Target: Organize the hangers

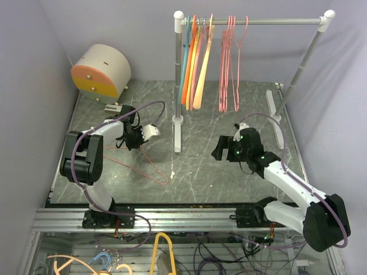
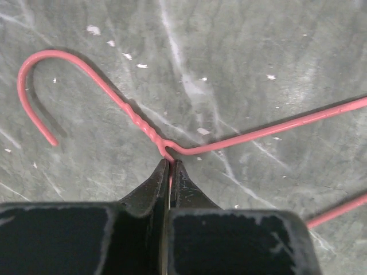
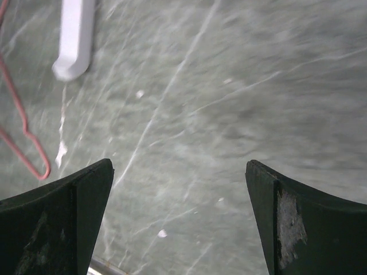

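Left pincer (image 2: 170, 166) was clenched right on the loose hanger (image 2: 258, 133), tips pinching the wire just below the twisted neck where the two shoulders split off. The hanger itself was lying flat on the tabletop (image 2: 269, 51), hook curling off to one side, well apart from the rail (image 1: 269, 22) where the hung hangers (image 1: 229, 63) were. What worried me was that it was a fingertip grip on one skinny round wire. Lift it and I'd bet the whole thing pivots in the tips and swings down, so the hook ends up pointing wherever it likes and misses the rail. It could also just slide out, since there's nothing for the pads to bite on. The wide triangle is another problem. Its far corner could drag on the tabletop, or catch the rack's white foot (image 3: 74, 40) or post (image 1: 178, 86) on the way up, and one tug there might pop the wire loose. Coming in crooked could also knock the hung hangers or tangle with them, since they sit close together. Right pincer (image 3: 179, 189) was spread wide over bare tabletop, gripping nothing, near the foot. It was close enough that the swinging hanger could bump it if nobody moved it clear.
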{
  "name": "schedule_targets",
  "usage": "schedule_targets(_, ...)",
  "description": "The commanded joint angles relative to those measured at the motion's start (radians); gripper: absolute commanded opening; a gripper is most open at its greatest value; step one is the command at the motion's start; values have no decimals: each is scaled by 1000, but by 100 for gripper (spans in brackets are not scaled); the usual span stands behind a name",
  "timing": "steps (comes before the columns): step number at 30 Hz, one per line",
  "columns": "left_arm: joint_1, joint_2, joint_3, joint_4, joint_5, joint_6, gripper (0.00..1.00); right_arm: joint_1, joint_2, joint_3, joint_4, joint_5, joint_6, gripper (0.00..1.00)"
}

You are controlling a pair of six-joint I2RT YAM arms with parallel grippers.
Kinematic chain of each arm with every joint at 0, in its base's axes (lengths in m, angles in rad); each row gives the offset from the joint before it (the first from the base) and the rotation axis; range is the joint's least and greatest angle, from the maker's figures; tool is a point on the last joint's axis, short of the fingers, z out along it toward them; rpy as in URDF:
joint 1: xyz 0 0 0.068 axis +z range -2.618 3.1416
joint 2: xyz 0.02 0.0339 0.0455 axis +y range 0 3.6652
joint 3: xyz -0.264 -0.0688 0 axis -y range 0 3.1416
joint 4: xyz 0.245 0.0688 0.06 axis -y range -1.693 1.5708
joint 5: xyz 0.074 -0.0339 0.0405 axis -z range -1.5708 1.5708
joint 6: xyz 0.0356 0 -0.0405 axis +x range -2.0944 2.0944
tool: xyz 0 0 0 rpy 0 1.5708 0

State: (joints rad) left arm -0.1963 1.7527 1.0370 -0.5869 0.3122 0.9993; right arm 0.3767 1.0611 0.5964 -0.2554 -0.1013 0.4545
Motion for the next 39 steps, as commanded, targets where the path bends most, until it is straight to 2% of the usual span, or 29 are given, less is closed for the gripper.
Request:
schedule_targets(1, -54, 6, -85, -129, 3, -5, 7, 107, -11, -61, 198, -126, 9, 100)
schedule_targets(6, -57, -83, -59, -225, 13, 15, 7, 200, 62, -78, 299, -191, 13, 100)
schedule_targets(10, -60, -208, -17, -313, 67, 22, 7, 228, 144, -125, 491, -380, 52, 100)
schedule_targets(13, -62, -307, 21, -357, 103, 19, 7, 291, 238, -139, 638, -449, 46, 100)
schedule_targets(18, -69, -390, 94, -432, 131, 6, 7, 340, 427, -84, 768, -538, 22, 100)
schedule_targets(30, -81, -453, 134, -476, 159, -21, 7, 415, 783, 17, 1211, -525, 10, 100)
schedule_targets(33, -84, -450, 123, -472, 145, -24, 7, 417, 833, 78, 1190, -512, -7, 99)
schedule_targets(35, -84, -443, 88, -426, 80, -45, 7, 417, 841, 104, 1165, -509, -20, 99)
schedule_targets(36, -84, -433, 65, -401, 46, -54, 13, 417, 840, 107, 1153, -507, -24, 99)
schedule_targets(39, -82, -378, 10, -331, -21, -58, 43, 417, 823, 91, 1138, -502, -31, 99)
